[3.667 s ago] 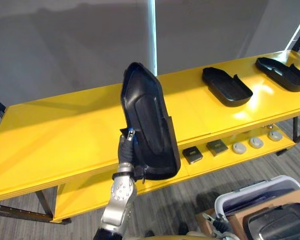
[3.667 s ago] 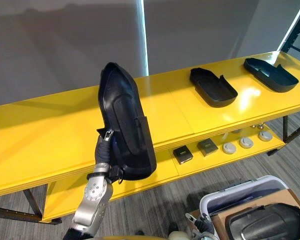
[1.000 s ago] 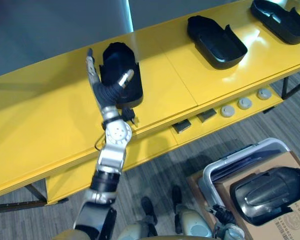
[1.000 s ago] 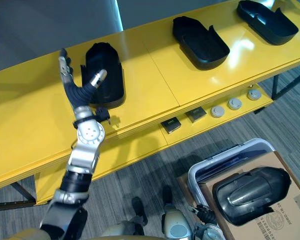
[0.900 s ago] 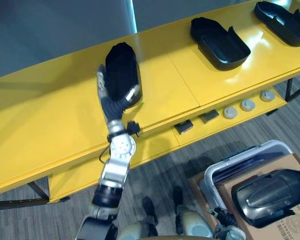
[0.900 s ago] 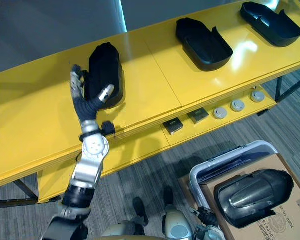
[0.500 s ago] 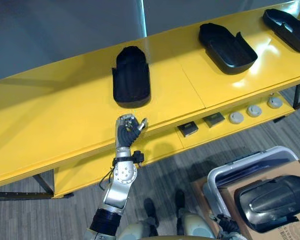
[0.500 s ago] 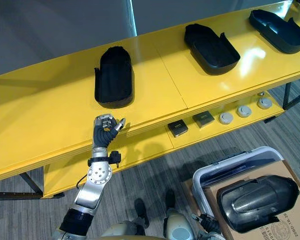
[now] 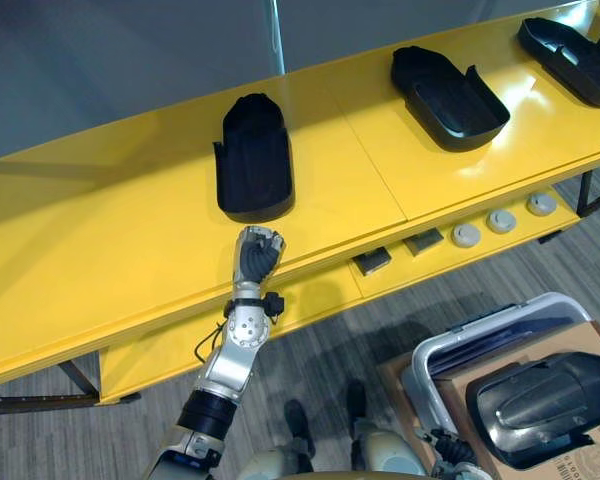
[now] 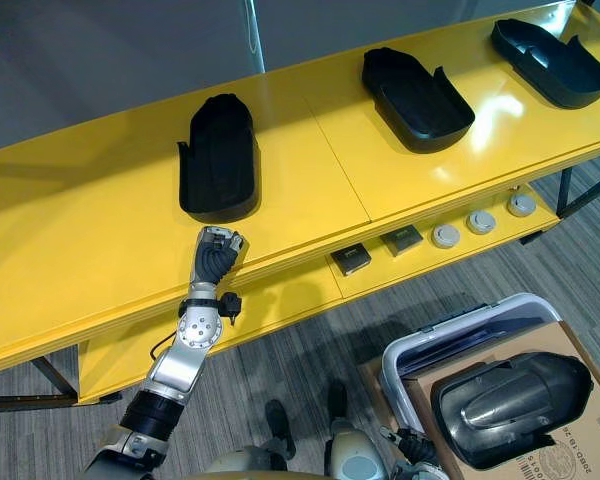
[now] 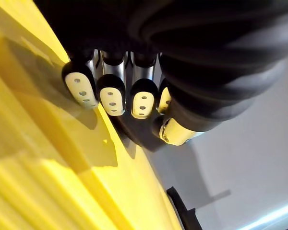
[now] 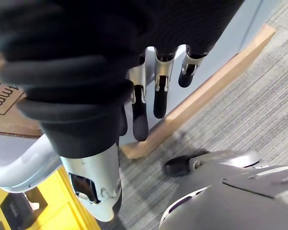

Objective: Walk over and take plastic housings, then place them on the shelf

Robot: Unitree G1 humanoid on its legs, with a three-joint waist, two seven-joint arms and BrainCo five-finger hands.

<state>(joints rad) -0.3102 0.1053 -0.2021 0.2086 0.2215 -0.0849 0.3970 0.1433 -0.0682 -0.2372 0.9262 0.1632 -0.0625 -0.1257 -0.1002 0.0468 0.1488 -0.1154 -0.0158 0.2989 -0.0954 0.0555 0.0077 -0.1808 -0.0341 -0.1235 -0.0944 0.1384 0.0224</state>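
Observation:
Three black plastic housings lie open side up on the yellow shelf: one left of centre, one further right and one at the far right end. My left hand hovers over the shelf's front edge, just short of the nearest housing and apart from it. Its fingers are curled and hold nothing. A fourth housing lies on a cardboard box at the lower right. My right hand hangs beside that box with relaxed, empty fingers.
A lower yellow shelf level carries two small black boxes and several grey discs. The cardboard box sits in a white bin on the grey carpet. A pale light strip stands behind the shelf.
My left hand set the housing down on the shelf, let go, drew back to the front edge and curled its fingers. The camera has also shifted.

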